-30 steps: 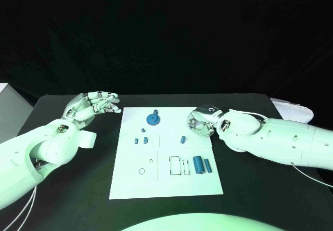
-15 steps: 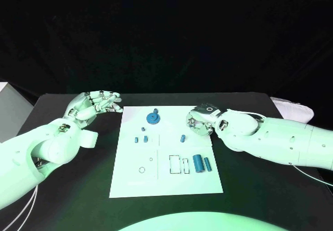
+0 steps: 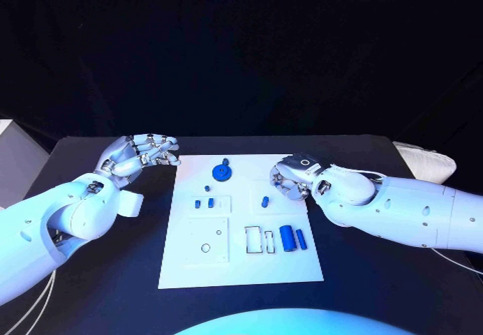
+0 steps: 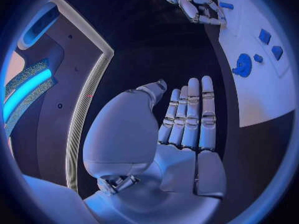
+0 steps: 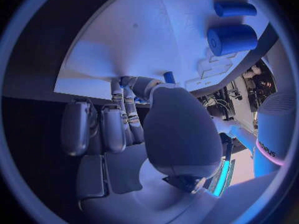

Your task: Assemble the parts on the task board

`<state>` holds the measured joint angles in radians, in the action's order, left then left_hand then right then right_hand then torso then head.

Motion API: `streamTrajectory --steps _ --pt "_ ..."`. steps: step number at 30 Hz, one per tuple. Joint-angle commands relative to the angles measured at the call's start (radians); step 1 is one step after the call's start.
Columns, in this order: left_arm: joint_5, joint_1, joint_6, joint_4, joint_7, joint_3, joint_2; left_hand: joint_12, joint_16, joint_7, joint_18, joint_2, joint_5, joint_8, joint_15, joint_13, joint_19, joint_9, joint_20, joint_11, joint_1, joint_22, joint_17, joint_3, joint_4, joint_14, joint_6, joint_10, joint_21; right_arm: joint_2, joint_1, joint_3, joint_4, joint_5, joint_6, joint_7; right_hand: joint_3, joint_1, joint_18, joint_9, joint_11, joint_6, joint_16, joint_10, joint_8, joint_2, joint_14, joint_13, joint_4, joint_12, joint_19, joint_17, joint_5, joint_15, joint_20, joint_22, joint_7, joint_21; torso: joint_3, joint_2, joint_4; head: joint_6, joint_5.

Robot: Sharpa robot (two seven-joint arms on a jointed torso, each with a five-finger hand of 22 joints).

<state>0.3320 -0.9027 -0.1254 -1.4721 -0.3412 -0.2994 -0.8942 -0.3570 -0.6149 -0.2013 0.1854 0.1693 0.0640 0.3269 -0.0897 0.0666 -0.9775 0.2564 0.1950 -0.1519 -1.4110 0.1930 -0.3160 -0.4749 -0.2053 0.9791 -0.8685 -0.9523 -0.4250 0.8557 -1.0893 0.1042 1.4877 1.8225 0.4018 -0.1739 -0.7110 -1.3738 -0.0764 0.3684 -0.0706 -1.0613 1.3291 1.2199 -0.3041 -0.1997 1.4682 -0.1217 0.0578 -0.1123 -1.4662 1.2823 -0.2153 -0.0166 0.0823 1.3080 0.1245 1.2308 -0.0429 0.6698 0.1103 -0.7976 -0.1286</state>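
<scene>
— While both arms hang over the black table, where's each hand, pls?

— Left hand sits just off the far-left corner of the task board, over bare table. Wrist cam shows its fingers straight and side by side, thumb apart, nothing held. So: unclenched, empty.

— And the right hand?

— Over the board's far-right part, fingers pointing down toward the surface. Its wrist cam has the fingers lined up close, tips at or near the white plate. It's pinching a small blue part. Can't tell whether the tips touch; thumb blocks the view.

— Parts?

— All on the board but a small blue one in the right hand's fingers. Blue gear w/ a peg on top, far middle. Small blue stud just nearer than it. Two short blue pegs side by side, left-centre. One small blue peg right-centre, just beside the right hand's fingertips, apart from them in the head view. Thick blue cylinder and thin blue rod lie parallel, close together, near-right.

— Anything else on the plate?

— Outlined rectangular slots just left of the cylinder, and an oval hole near-left. White box-like thing at the table's left edge; can't tell what it is.
</scene>
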Motion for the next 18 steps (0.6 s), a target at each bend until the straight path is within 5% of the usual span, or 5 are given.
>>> streamTrajectory --steps 1,12,18 --pt "0.004 0.001 0.032 0.000 -0.022 -0.001 0.003 0.003 0.005 0.001 -0.003 0.000 0.004 0.003 -0.003 0.002 -0.007 0.001 -0.001 0.003 -0.009 -0.002 -0.002 0.001 0.009 0.004 -0.005 0.007 0.007 0.002 0.002 -0.001 0.018 0.018 0.060 -0.009 -0.006 0.005 0.012 0.003 0.010 -0.009 0.006 0.016 -0.007 0.002 0.041 -0.003 -0.003 -0.006 -0.023 0.000 -0.007 -0.006 -0.008 0.090 0.002 0.008 0.0000 0.000 -0.0001 0.000 -0.002" --pt "0.004 0.004 0.032 0.006 -0.033 -0.001 0.006 0.005 0.007 -0.001 -0.003 0.000 0.004 0.003 -0.003 0.002 -0.008 0.000 -0.002 0.002 -0.014 -0.003 -0.003 0.000 0.014 0.004 -0.003 0.008 0.008 0.036 -0.003 -0.014 0.072 -0.005 0.129 0.002 -0.010 0.010 0.014 0.006 0.011 -0.010 0.008 0.022 -0.009 0.001 0.042 -0.002 -0.006 -0.004 -0.026 0.000 -0.008 -0.007 -0.008 0.096 0.001 0.019 -0.0002 0.000 -0.0002 -0.002 -0.003" --pt "0.004 0.005 0.029 0.008 -0.034 -0.001 0.007 0.005 0.008 -0.001 -0.003 0.000 0.004 0.003 -0.003 0.002 -0.008 0.000 -0.002 0.002 -0.015 -0.003 -0.004 -0.001 0.015 0.004 -0.003 0.009 0.008 0.074 -0.006 -0.025 0.144 -0.037 0.147 0.011 -0.010 0.012 0.014 0.006 0.011 -0.011 0.007 0.023 -0.009 0.000 0.042 -0.002 -0.006 -0.003 -0.026 -0.002 -0.008 -0.007 -0.008 0.097 0.001 0.020 -0.0015 0.000 -0.0008 -0.001 -0.004"
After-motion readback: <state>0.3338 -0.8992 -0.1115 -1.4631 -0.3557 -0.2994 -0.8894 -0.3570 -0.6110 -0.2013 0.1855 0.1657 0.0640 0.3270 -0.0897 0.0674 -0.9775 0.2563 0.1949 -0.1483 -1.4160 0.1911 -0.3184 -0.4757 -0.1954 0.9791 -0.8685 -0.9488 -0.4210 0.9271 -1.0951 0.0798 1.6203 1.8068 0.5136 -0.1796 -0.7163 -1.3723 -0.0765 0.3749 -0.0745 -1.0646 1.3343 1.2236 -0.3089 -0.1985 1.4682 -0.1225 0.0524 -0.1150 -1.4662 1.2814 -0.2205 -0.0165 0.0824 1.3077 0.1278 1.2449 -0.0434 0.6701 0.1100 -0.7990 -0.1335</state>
